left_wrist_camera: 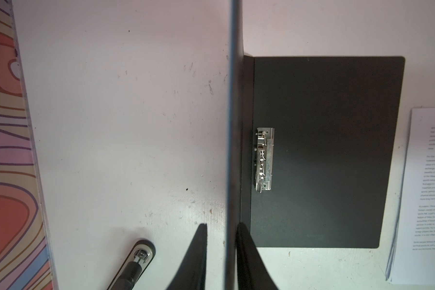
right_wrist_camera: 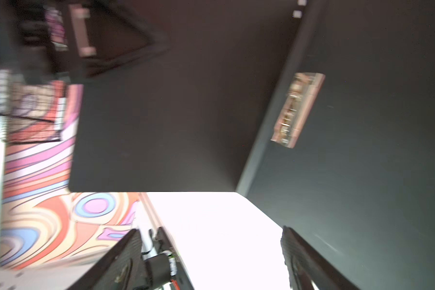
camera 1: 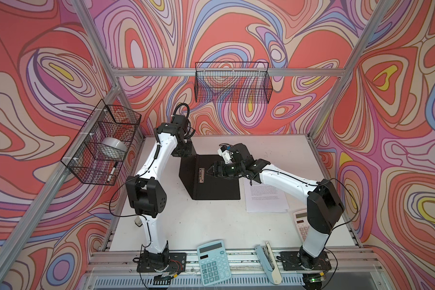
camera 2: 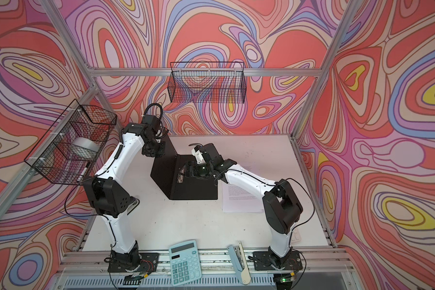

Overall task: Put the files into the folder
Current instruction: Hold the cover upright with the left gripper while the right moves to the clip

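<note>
Over on the left wall hangs a wire basket (camera 1: 101, 143) with a white bowl in it. Next comes the left claw (left_wrist_camera: 221, 226), up at the far end of the folder (camera 1: 211, 185). It's narrow, with one finger on each side of the raised cover (left_wrist_camera: 232, 125), which stands upright on edge. One finger lies against the cover, and a sliver of bench shows between the cover and the other finger.

The folder sits open in the middle of the bench (camera 1: 211, 226), black inside facing up. Its flat half lies on the surface, with the metal clip (left_wrist_camera: 264, 157) near the fold. The right claw (right_wrist_camera: 211, 229) hangs over that flat half, just beside the clip, fingers spread wide and nothing between them.

Further right are the files (camera 1: 266, 198), a thin white printed stack flat on the bench. They lie just beside the folder's right edge, outside it, partly under the right arm. At the near edge sit a blue calculator (camera 1: 214, 262) and a stapler (camera 1: 268, 263).
</note>
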Controlling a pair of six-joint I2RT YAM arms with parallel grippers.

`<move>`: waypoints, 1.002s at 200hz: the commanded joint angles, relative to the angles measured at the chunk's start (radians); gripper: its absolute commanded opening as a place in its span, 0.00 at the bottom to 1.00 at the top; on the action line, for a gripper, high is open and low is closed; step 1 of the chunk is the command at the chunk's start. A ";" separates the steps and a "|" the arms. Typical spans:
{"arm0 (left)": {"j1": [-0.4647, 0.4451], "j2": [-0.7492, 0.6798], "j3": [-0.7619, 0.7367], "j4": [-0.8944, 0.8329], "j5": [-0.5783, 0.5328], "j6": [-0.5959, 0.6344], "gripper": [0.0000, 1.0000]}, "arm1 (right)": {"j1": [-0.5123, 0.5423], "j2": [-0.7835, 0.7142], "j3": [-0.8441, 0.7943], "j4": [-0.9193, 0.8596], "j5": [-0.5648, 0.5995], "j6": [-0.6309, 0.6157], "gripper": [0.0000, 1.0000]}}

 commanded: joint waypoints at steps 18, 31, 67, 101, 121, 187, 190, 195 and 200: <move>0.006 -0.088 -0.060 -0.052 0.002 0.017 0.19 | -0.002 0.058 0.034 -0.156 0.164 -0.052 0.87; 0.007 -0.105 -0.077 -0.047 0.010 0.019 0.16 | -0.002 0.081 0.053 -0.184 0.186 -0.060 0.86; 0.010 -0.119 -0.109 -0.050 0.034 0.014 0.11 | -0.002 0.140 0.103 -0.211 0.185 -0.074 0.79; 0.011 -0.120 -0.125 -0.042 0.080 0.014 0.03 | -0.002 0.223 0.194 -0.217 0.147 -0.081 0.72; 0.011 -0.116 -0.127 -0.042 0.090 0.013 0.00 | -0.002 0.291 0.260 -0.224 0.124 -0.085 0.65; 0.011 -0.125 -0.116 -0.056 0.136 -0.001 0.00 | 0.001 0.477 0.429 -0.221 0.026 -0.071 0.49; 0.011 -0.128 -0.117 -0.056 0.140 -0.001 0.00 | 0.001 0.483 0.434 -0.221 0.022 -0.070 0.48; 0.011 -0.131 -0.118 -0.056 0.148 -0.003 0.00 | 0.002 0.492 0.441 -0.218 0.016 -0.069 0.47; 0.011 -0.133 -0.119 -0.055 0.153 -0.004 0.00 | 0.005 0.499 0.449 -0.215 0.013 -0.068 0.47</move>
